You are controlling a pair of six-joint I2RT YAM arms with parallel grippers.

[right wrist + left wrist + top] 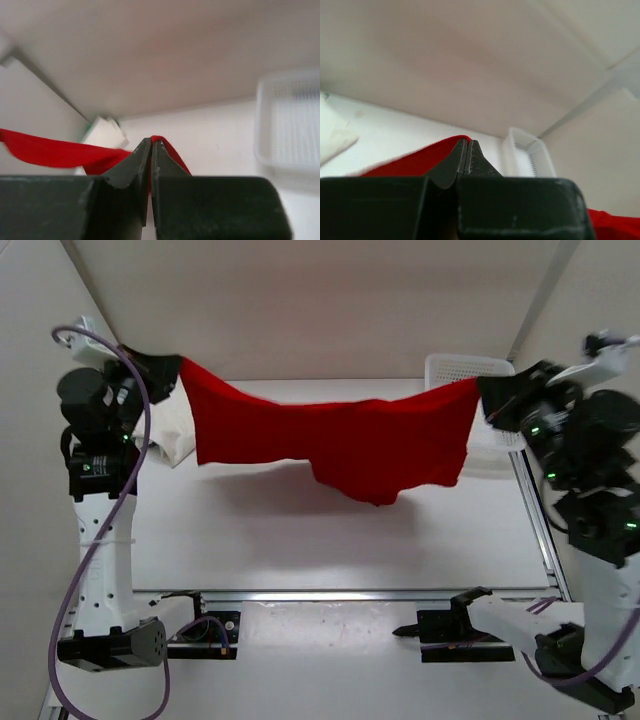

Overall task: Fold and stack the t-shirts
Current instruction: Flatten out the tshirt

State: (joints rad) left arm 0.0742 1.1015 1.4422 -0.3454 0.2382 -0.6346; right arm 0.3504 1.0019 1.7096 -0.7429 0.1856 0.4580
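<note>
Currently the red t-shirt, soft and creased, is held stretched in the air above the table, with a loose fold sagging at mid-span. One corner is clamped in the left gripper and the other in the right gripper, both sets of jaws pinched tight on cloth. A white t-shirt is partly hidden behind the left arm. The white mesh basket is half covered.
</note>
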